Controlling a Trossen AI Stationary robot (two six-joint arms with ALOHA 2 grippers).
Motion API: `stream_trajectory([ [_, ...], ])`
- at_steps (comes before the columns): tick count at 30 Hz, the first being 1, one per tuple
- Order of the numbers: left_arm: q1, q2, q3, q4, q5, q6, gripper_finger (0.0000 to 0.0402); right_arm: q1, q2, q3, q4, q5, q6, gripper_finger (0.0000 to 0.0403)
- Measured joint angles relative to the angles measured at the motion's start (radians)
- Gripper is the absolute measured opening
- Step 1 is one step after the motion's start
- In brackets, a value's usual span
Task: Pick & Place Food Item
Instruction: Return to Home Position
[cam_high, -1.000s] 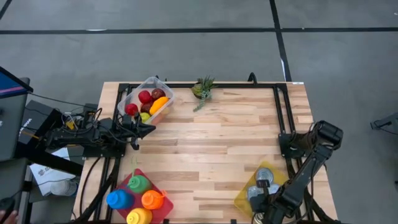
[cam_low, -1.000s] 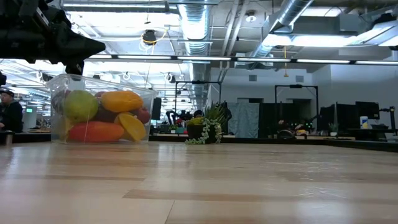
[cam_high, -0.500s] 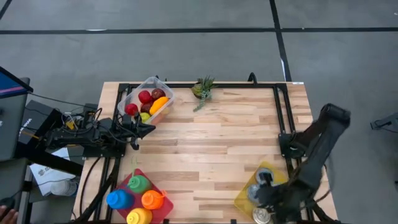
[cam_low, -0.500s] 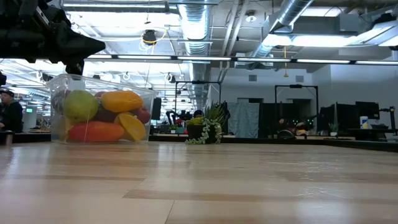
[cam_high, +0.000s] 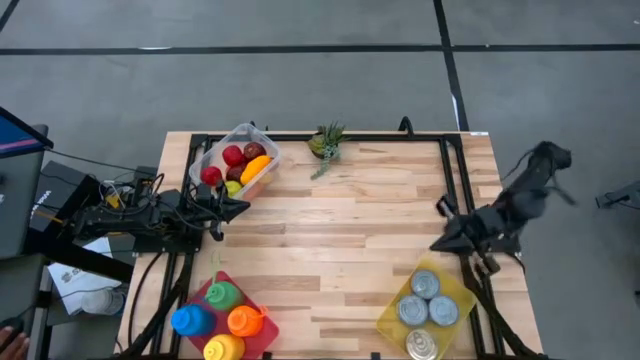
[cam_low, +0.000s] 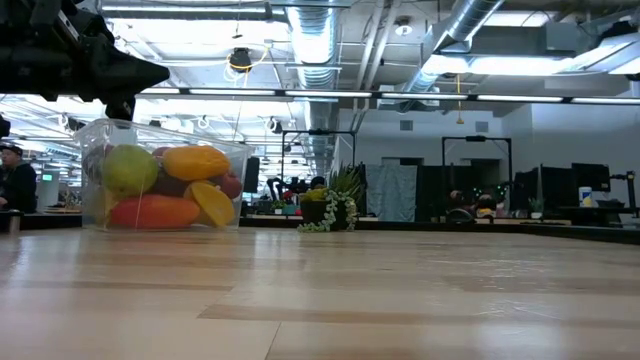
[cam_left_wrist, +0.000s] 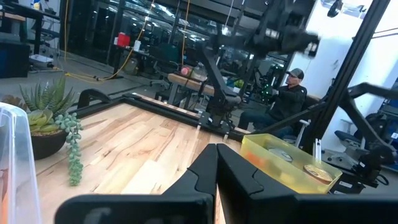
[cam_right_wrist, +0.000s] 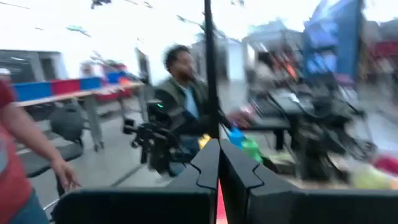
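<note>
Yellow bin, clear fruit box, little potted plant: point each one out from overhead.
yellow bin (cam_high: 388, 322), high view, its bare left wall.
clear fruit box (cam_high: 215, 146), high view, its left rim.
potted plant (cam_high: 327, 142), high view, its green leaves.

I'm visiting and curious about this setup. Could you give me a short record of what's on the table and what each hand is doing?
Yellow bin: right front corner, tuna cans inside
Clear box: left back, full of fruit
Red tray: left front, coloured bottles standing on it
Plant: back edge, middle
Left hand: shut, empty, beside the clear box
Right hand: shut, empty, over the table's right side, behind the bin
</note>
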Motion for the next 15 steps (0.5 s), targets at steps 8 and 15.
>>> stream_trajectory([
  [8,0.0,0.0,0.0,0.0,0.0,0.0,0.0,-0.343,-0.152,-0.371,0.222,-0.245,0.093,0.0],
  [15,0.0,0.0,0.0,0.004,0.0,0.0,0.0,-0.452,-0.379,-0.492,0.115,-0.304,0.096,0.0],
])
